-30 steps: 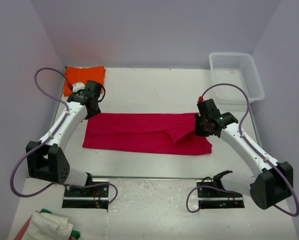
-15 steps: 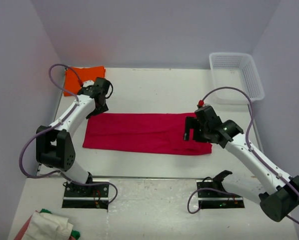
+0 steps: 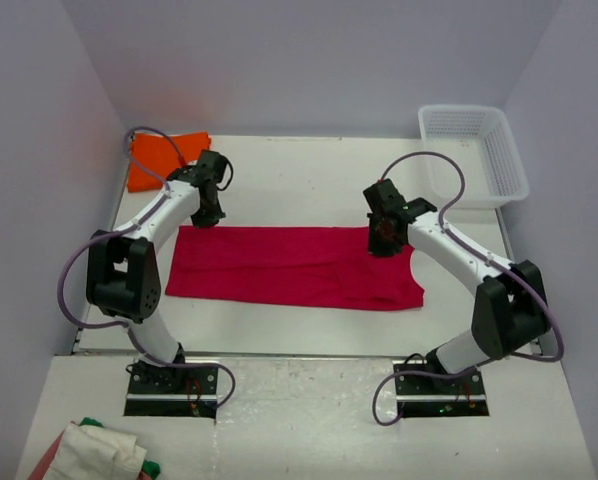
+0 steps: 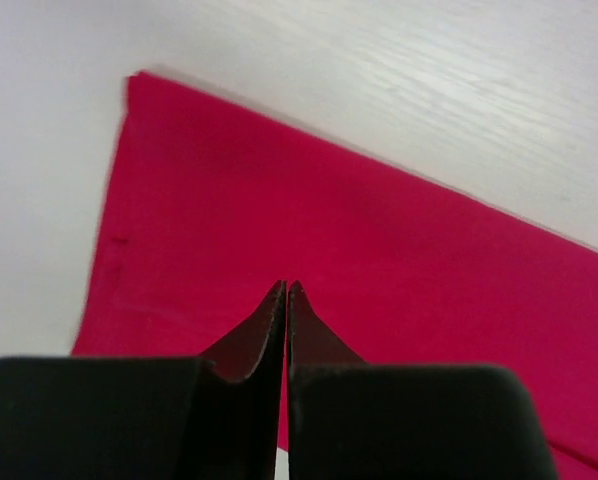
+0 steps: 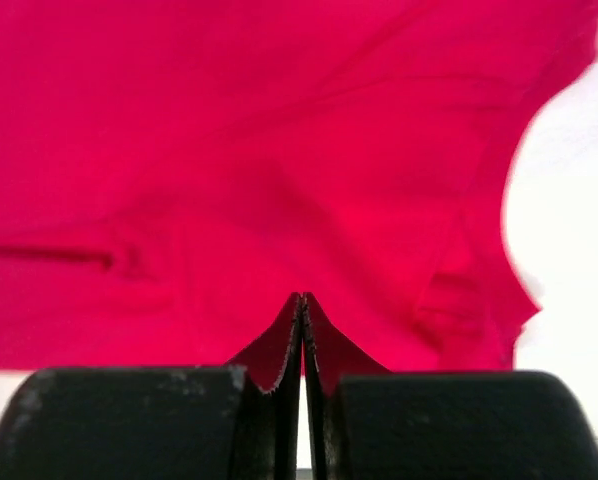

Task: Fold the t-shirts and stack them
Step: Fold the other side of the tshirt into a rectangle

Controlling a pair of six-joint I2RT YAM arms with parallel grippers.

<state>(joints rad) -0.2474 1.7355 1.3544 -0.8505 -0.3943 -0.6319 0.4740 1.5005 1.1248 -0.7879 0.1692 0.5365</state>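
The crimson-red t-shirt (image 3: 289,265) lies folded into a long flat strip across the middle of the table. My left gripper (image 3: 211,216) is at the strip's far edge near its left end. Its jaws are shut, with the tips (image 4: 284,285) held above the red cloth (image 4: 379,250). My right gripper (image 3: 383,243) is at the far edge near the right end, also shut, tips (image 5: 301,297) held above the cloth (image 5: 229,150). The orange t-shirt (image 3: 169,158) sits folded at the back left corner, apart from both grippers.
A white mesh basket (image 3: 474,150) stands at the back right. A heap of other cloth (image 3: 94,452) lies at the near left, in front of the arm bases. Bare table (image 3: 299,180) stretches behind the red strip.
Both arms swung inward to the red shirt's far edge. The raised fold at its right end now lies flat. The right gripper opened and shut again; the left gripper shut.
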